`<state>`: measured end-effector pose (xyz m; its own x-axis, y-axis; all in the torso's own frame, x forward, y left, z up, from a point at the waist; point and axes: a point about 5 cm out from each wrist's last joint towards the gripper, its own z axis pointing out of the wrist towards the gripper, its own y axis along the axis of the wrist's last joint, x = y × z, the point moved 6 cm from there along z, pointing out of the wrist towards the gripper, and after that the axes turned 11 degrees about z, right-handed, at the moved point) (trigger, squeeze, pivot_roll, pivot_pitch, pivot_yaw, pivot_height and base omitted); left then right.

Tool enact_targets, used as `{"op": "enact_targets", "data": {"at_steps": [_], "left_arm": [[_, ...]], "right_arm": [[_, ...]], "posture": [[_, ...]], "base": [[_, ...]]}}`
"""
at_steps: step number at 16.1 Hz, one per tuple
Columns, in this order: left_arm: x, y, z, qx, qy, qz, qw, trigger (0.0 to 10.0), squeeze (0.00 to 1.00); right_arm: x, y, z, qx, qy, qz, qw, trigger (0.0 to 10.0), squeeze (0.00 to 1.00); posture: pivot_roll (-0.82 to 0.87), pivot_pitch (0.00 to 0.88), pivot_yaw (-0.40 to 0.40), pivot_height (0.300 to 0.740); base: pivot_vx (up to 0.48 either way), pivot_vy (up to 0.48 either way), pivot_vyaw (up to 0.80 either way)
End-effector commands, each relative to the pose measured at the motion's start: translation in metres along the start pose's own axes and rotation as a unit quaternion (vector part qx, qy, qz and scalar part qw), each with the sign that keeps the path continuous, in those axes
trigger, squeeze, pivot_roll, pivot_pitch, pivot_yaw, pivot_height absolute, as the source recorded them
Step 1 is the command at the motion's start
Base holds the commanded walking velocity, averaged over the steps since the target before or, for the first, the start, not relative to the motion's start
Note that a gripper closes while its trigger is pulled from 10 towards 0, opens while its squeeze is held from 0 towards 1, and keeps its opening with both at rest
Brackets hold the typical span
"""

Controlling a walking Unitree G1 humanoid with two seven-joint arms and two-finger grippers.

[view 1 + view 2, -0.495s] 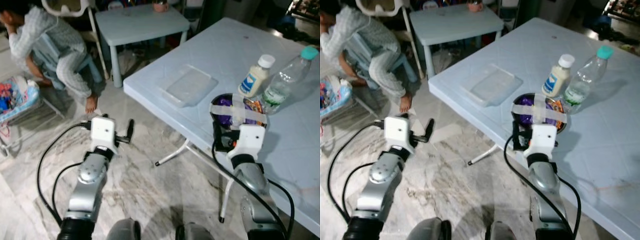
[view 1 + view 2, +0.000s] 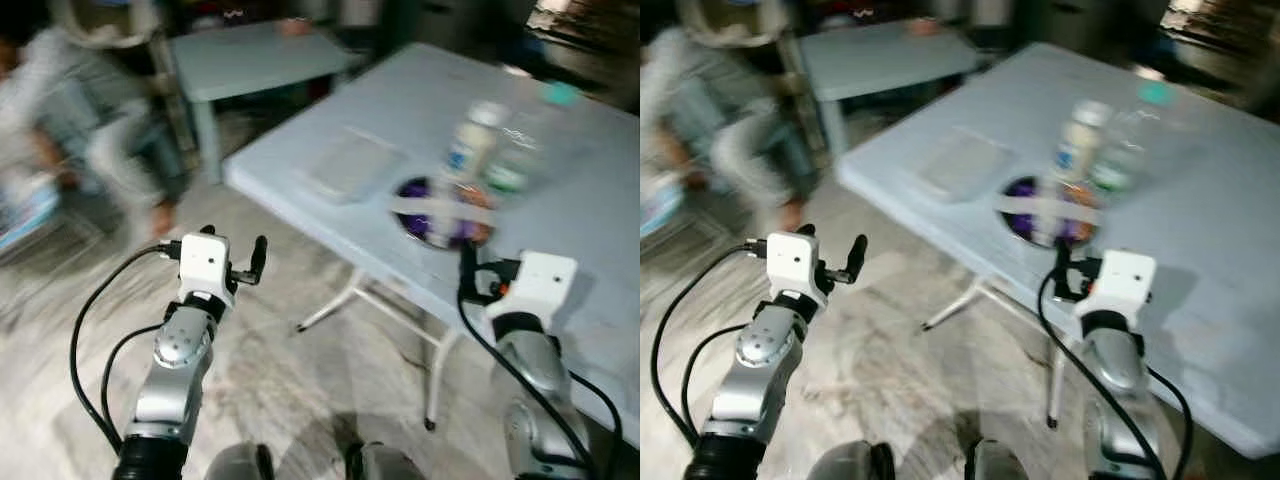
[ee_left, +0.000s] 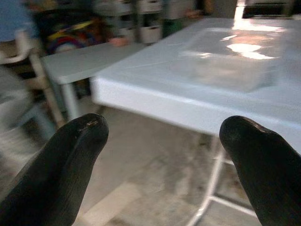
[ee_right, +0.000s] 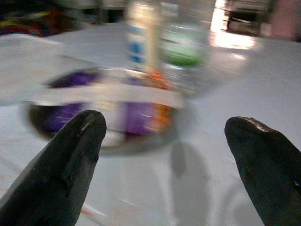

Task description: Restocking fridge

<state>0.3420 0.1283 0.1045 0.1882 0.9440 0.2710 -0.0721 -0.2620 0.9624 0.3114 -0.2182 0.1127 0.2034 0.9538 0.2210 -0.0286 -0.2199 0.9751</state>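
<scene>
Both grippers are spread wide and hold nothing. From the head camera, the left gripper [image 2: 243, 268] hangs over the marble floor [image 2: 300, 380], well short of the desk [image 2: 590, 220]; the right gripper [image 2: 478, 282] sits at the desk's near edge, just in front of the taped bowl [image 2: 440, 212]. Half a second ago that gripper was right against the bowl; it has since drawn back, and the picture has gone blurred as the camera swung. One white sauce bottle [image 2: 470, 140] and one clear water bottle [image 2: 525, 150] stand behind the bowl; one clear tray [image 2: 352, 165] lies beside it. A seated person [image 2: 90, 130] is beyond.

Left wrist view: wide fingers [image 3: 61, 165] frame the desk's edge and the tray [image 3: 235, 61].

Right wrist view: the bowl sits off to the left, beyond the left finger's tip, with both bottles directly behind it.
</scene>
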Motion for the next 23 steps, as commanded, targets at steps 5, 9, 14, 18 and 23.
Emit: {"op": "enact_targets", "data": {"at_steps": [5, 9, 14, 18, 23], "left_arm": [[-0.009, 0.005, 0.005, -0.010, -0.018, 0.005, 1.000, 10.0, 0.00], [-0.009, 0.007, 0.004, -0.017, -0.016, 0.010, 1.000, 10.0, 0.00], [-0.011, 0.006, 0.002, -0.016, -0.022, 0.017, 0.999, 10.0, 0.00], [-0.009, 0.006, 0.003, -0.014, -0.021, 0.019, 1.000, 10.0, 0.00], [-0.011, 0.009, 0.005, -0.017, -0.022, 0.019, 0.999, 10.0, 0.00]], "right_arm": [[0.010, -0.004, 0.018, 0.030, -0.009, 0.096, 0.995, 10.0, 0.00], [0.020, 0.000, 0.026, 0.031, 0.008, 0.110, 0.993, 10.0, 0.00], [0.036, -0.011, 0.030, 0.063, 0.021, 0.148, 0.987, 10.0, 0.00], [0.043, -0.027, 0.025, 0.106, 0.016, 0.183, 0.977, 10.0, 0.00], [0.037, -0.039, 0.024, 0.138, -0.017, 0.211, 0.967, 2.2, 0.00]], "posture": [[0.00, 0.097, -0.031, 0.740], [0.00, 0.096, -0.030, 0.740], [0.01, 0.111, -0.023, 0.740], [0.02, 0.117, -0.019, 0.740], [0.02, 0.117, -0.013, 0.740]], "base": [[0.000, 0.000, 0.00], [0.000, 0.000, 0.00], [0.000, 0.000, 0.00], [0.000, 0.000, 0.00], [0.000, 0.000, 0.00]]}}
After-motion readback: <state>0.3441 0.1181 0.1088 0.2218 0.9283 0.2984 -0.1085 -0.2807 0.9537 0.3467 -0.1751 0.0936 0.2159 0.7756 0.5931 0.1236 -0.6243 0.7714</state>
